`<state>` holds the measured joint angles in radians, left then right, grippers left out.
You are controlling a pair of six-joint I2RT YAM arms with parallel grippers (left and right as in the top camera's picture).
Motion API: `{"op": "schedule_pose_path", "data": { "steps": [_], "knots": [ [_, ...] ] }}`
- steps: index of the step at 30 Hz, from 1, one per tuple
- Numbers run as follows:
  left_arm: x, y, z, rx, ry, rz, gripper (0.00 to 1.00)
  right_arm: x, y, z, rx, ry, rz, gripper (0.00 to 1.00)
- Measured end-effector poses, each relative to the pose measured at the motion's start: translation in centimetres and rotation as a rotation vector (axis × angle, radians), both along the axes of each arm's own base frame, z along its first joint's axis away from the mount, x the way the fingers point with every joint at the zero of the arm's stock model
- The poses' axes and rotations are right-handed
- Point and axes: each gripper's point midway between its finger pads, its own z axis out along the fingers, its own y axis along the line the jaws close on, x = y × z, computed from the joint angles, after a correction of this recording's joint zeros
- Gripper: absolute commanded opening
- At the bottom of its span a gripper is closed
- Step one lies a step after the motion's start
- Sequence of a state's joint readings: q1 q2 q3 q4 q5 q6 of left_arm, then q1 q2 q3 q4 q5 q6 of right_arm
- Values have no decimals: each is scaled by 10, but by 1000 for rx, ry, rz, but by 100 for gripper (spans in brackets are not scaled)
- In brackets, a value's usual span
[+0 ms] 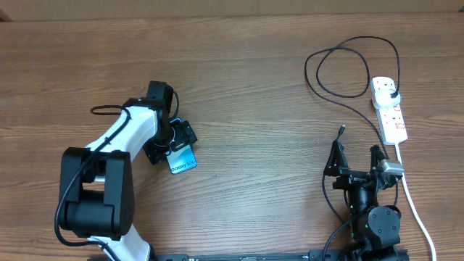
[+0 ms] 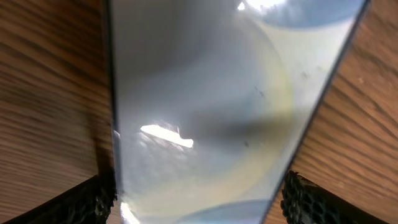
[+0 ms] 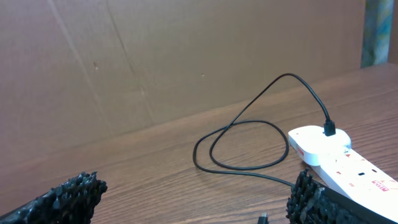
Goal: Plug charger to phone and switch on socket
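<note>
left gripper (image 2: 194, 202) astride phone (image 1: 183, 162), lower left, can't tell if clamped | right gripper (image 1: 356, 156) spread wide, empty, lower right, below socket (image 1: 389, 109)

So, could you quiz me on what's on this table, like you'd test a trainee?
1. Fill in: the right end effector has its jaws ____.
2. The phone lies between the fingers of: A the left end effector, B the right end effector, C neither.
3. True or false: the charger is already plugged into the socket.
Key: 1 open; 2 A; 3 true.
</note>
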<state>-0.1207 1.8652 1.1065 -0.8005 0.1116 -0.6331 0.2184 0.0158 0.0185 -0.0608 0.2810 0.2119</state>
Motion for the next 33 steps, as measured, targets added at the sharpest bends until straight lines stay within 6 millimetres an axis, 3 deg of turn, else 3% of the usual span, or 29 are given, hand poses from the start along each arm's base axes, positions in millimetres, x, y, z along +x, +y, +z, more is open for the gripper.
{"op": "schedule_pose_path", "data": {
  "steps": [10,18,22,25,33],
  "knots": [
    [0,16,-1,97,38,-41,96,0,0,0,-1,1,0,100],
    [-1,17,-2,96,42,-42,98,0,0,0,0,0,0,100],
    [0,18,-2,99,36,-41,82,0,0,0,0,0,0,100],
    [1,18,-2,101,32,-38,78,0,0,0,0,1,0,100],
    [1,17,-1,96,44,-70,77,0,0,0,0,0,0,100]
  ]
}}
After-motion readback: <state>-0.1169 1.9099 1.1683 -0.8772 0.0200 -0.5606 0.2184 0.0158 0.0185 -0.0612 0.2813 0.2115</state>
